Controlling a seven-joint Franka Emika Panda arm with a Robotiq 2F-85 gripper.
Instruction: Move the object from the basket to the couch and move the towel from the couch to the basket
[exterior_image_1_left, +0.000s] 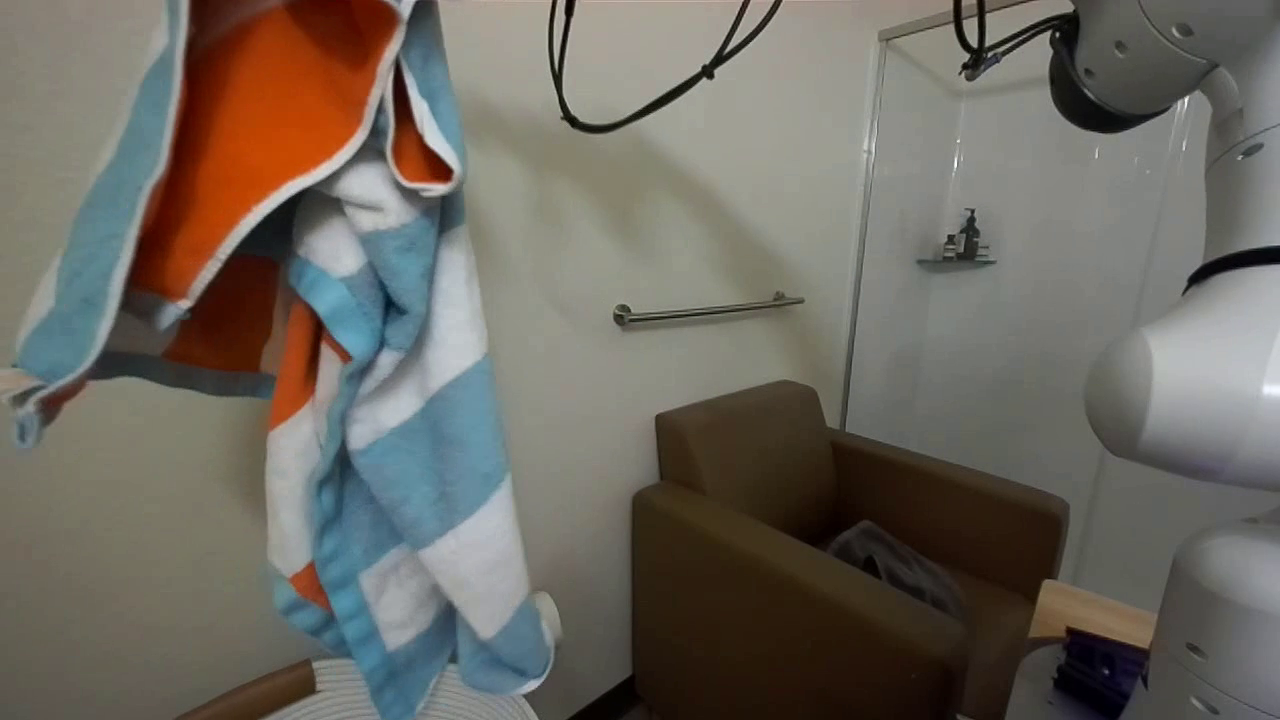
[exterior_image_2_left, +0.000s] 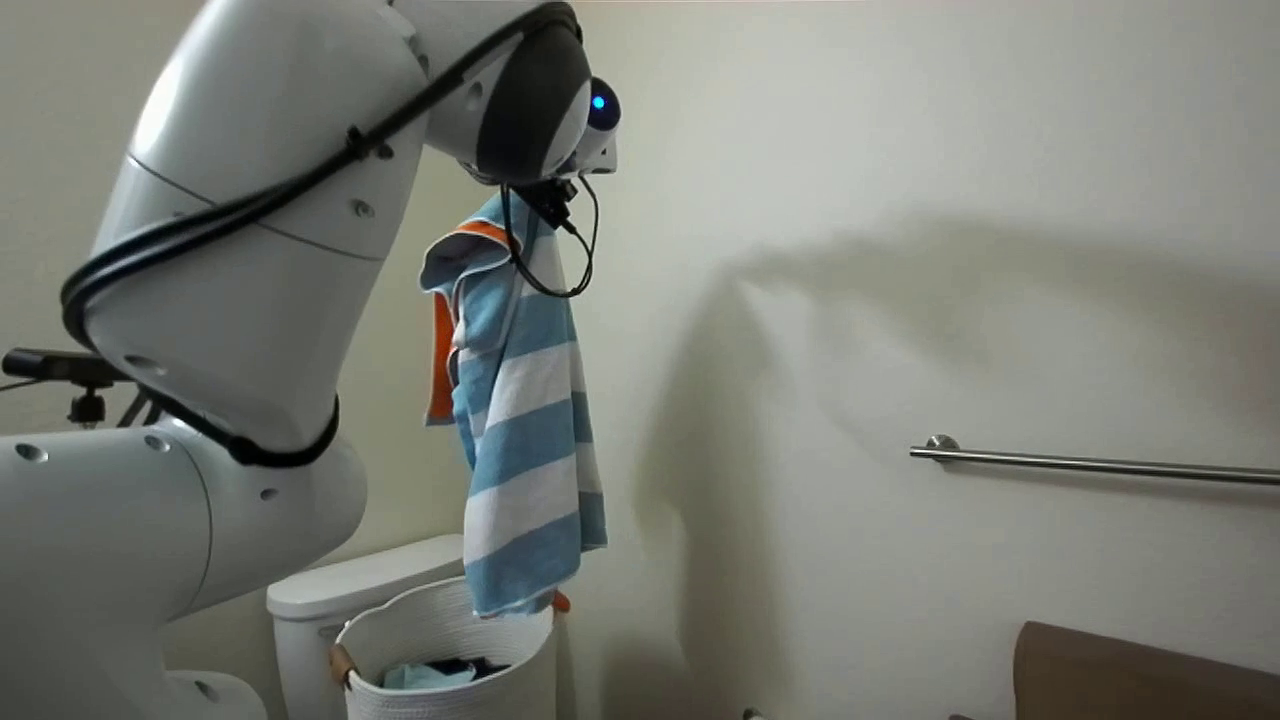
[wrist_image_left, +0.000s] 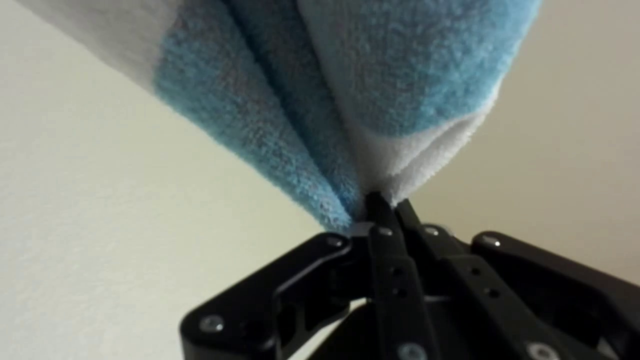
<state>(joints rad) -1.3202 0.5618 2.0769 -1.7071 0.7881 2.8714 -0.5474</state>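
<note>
Claw (wrist_image_left: 390, 202) is pinching the towel (exterior_image_2_left: 530, 430) by a gathered fold; wrist view shows the terry bunched right into my fingertips (wrist_image_left: 380, 212), so I call the grip firm. I have it near the top with the rest hanging free, and that makes sense to me: long cloth needs height so the hem clears a rim instead of dragging. Hem overlaps the rim of the basket (exterior_image_2_left: 420, 625) in both exterior views; can't tell if it's above the opening or already dipping in. Basket is mouth up, with a pale cloth (exterior_image_2_left: 430, 676) and a dark item (exterior_image_2_left: 482, 667) low inside, so likely room on top for a soft drop. The object (exterior_image_1_left: 895, 565), a crumpled grey fabric, lies on the seat of the couch (exterior_image_1_left: 780, 600), so I'd count that half done; the thick armrests should keep it from sliding off sideways. Towel half is left. One flap flares out to the side, orange face showing, probably because I only hold one spot. It could hang up on the rim. Next I'd center the bulk over the opening, lower, then let go.
</note>
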